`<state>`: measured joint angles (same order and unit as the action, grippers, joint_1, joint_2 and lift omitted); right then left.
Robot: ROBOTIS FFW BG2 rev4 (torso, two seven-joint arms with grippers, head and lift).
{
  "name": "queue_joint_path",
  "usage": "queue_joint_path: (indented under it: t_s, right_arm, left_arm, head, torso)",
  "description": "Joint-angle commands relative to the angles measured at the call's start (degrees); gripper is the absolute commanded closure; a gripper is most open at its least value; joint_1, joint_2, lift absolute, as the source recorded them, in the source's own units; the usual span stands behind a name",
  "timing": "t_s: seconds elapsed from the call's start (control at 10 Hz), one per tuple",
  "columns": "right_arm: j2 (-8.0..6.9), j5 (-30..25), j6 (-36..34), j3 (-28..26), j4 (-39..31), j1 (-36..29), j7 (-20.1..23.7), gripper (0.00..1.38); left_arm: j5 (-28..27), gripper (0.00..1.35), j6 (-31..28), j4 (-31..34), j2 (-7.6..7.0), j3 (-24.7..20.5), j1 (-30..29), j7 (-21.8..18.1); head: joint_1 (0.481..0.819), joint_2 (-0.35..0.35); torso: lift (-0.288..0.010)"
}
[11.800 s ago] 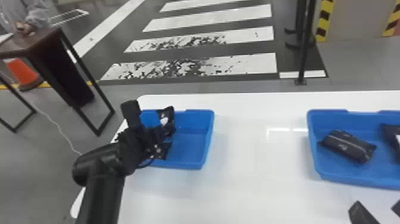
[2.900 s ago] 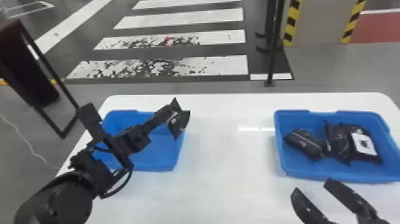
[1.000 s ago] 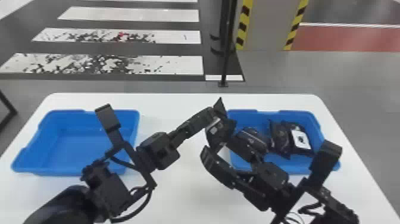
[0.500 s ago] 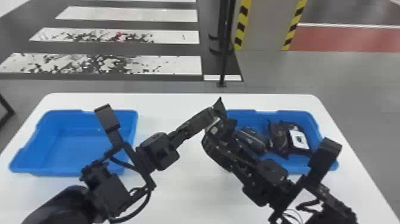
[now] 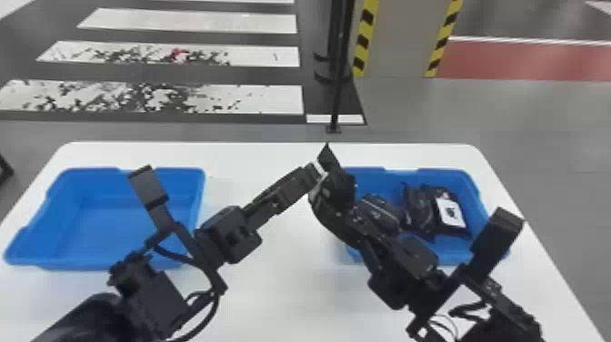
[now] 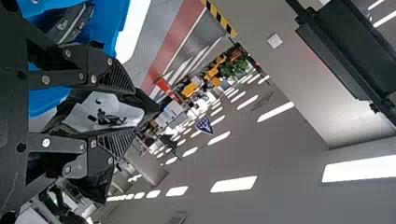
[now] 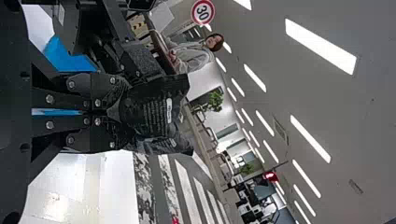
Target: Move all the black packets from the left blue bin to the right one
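Above the right bin's left edge, a black packet (image 5: 340, 184) sits in my right gripper (image 5: 348, 213). The right wrist view has this packet (image 7: 149, 109) at the fingertips of my right gripper (image 7: 116, 112), shut on it. Reaching across from the left, my left gripper (image 5: 316, 170) meets the packet's other side. Its fingers stand apart around the packet's white label (image 6: 109, 112) in the left wrist view, so my left gripper (image 6: 135, 109) looks open. Several black packets (image 5: 420, 211) lie in the right blue bin (image 5: 473, 182). The left blue bin (image 5: 122, 218) has no packet visible inside.
Both bins rest on a white table (image 5: 277, 282), with bare tabletop between them under the arms. Beyond its far edge stands a dark post (image 5: 336, 91). The two grippers are very close together at the packet.
From the left bin, my left arm carried the packet rightward. My right gripper rose from the front edge, then closed on it within the last second. The head view has swung right.
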<state>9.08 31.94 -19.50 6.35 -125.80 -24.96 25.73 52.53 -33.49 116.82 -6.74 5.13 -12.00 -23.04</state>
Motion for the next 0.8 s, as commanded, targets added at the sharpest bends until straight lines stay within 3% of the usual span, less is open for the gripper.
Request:
queue_joint_path:
  t_s: [0.0,0.3,0.7]
  right_arm:
    - [-0.03,-0.2,0.0,-0.8,0.9,0.6,-0.2,1.27]
    - [0.41,-4.4,-0.2,-5.6,7.9,5.7,-0.6,1.27]
    - [1.29,-12.5,-1.7,-12.4,19.0,14.4,-0.7,1.27]
  left_arm:
    - [-0.5,0.09,1.7,1.4,0.68,-3.0,-2.1,0.0]
    - [-3.5,0.15,4.5,9.7,1.47,-7.9,-10.2,0.3]
    - [-2.9,0.15,5.8,16.8,3.49,-11.1,-20.3,0.3]
  head:
    - [0.695,-0.044]
    - [0.695,-0.006]
    - [0.695,-0.074]
  torso:
    - [-0.140]
    - [-0.140]
    - [-0.140]
